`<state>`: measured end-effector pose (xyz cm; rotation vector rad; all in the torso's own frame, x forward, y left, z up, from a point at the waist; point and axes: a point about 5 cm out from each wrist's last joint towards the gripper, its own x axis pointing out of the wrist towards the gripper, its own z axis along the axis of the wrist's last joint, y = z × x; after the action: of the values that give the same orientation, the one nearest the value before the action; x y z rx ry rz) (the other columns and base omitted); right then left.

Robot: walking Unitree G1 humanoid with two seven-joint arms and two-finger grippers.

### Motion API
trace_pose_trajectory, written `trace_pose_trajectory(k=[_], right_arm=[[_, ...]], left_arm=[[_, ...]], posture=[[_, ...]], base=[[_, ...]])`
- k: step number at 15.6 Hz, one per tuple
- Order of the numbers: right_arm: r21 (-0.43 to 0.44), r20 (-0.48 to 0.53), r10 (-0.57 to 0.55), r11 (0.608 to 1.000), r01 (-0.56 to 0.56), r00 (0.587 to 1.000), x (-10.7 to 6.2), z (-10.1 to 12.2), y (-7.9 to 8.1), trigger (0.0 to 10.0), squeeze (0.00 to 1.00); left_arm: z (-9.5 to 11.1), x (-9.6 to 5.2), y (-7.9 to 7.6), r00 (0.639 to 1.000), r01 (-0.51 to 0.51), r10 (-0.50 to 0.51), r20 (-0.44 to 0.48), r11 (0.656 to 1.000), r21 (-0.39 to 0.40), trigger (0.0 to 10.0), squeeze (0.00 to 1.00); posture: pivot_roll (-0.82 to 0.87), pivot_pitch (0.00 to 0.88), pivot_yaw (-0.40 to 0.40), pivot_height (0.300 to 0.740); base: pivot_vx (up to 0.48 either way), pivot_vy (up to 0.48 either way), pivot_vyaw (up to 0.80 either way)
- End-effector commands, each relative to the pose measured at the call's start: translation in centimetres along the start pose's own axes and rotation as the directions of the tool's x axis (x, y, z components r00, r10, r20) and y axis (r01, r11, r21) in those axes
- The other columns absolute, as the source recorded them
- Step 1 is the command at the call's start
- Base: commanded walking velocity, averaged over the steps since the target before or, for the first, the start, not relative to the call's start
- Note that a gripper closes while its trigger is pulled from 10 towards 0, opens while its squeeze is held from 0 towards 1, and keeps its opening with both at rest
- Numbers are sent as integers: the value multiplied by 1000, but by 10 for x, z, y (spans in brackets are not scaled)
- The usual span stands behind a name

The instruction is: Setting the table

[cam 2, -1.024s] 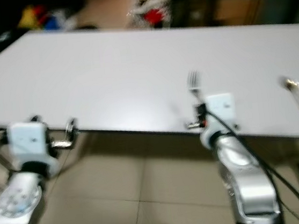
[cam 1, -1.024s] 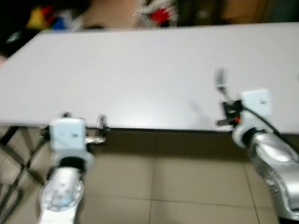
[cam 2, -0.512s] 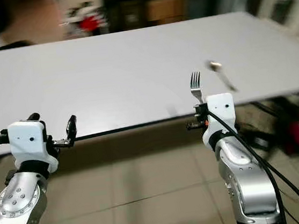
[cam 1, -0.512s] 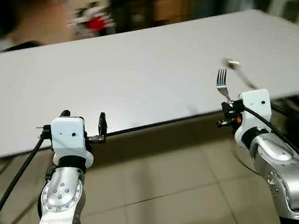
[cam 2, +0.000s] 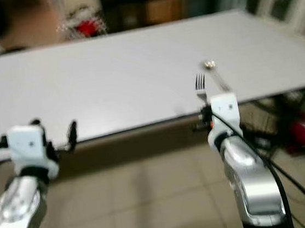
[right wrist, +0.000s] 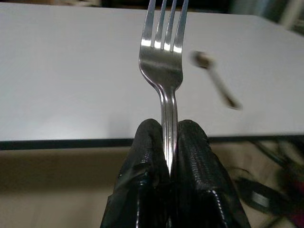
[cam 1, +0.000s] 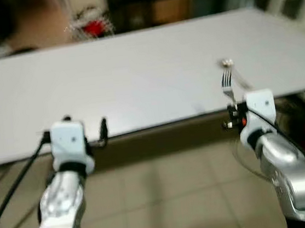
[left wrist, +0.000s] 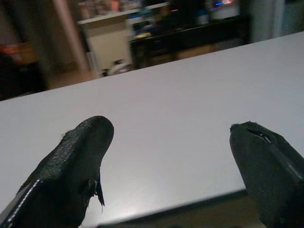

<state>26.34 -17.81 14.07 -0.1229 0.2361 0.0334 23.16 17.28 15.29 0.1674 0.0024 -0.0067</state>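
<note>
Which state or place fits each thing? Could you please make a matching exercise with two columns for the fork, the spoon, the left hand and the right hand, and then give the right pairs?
Things:
1. fork
2. spoon
3. left hand
4. right hand

States or places:
A. open, holding nothing, at the table edge
B. lying on the table
C. shut on a handle
D. held nearly level, tines forward

Pairs: 1-D, 2-B, 3-A, 4-C
</note>
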Motion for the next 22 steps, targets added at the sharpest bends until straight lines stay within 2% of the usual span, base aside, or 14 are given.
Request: trace_pose_trajectory(k=[1, 3, 10, 15, 22], right_arm=[[-3, 11, -16, 1000, 16, 1000, 0, 5, -4, 10000, 0], [-24, 14, -22, 999, 22, 1000, 0, 6, -7, 10000, 0], [-35, 11, -22, 999, 22, 1000, -1, 5, -9, 10000, 0], [-59, 10, -10, 998, 11, 1000, 4, 8, -15, 10000, 0], [-140, 19, 73, 988, -69, 997, 14, 19, -22, 10000, 0]], left_arm=[[3, 2, -4, 1000, 21, -21, 13, 1000, -4, 10000, 0], [2, 3, -5, 999, 35, -35, 11, 999, -5, 10000, 0], [1, 3, -11, 997, 77, -77, 6, 997, -10, 10000, 0], [1, 4, -11, 996, 87, -87, 10, 996, -11, 10000, 0], [0, 3, -11, 996, 90, -90, 10, 996, -12, 10000, 0]], posture=[[-157, 0, 44, 740], [-160, 0, 46, 740], [-166, 0, 53, 740], [-165, 0, 55, 740], [-159, 0, 47, 740]], base=[[334, 0, -781], [336, 0, -591], [335, 0, 0], [331, 0, 0], [326, 0, 0]])
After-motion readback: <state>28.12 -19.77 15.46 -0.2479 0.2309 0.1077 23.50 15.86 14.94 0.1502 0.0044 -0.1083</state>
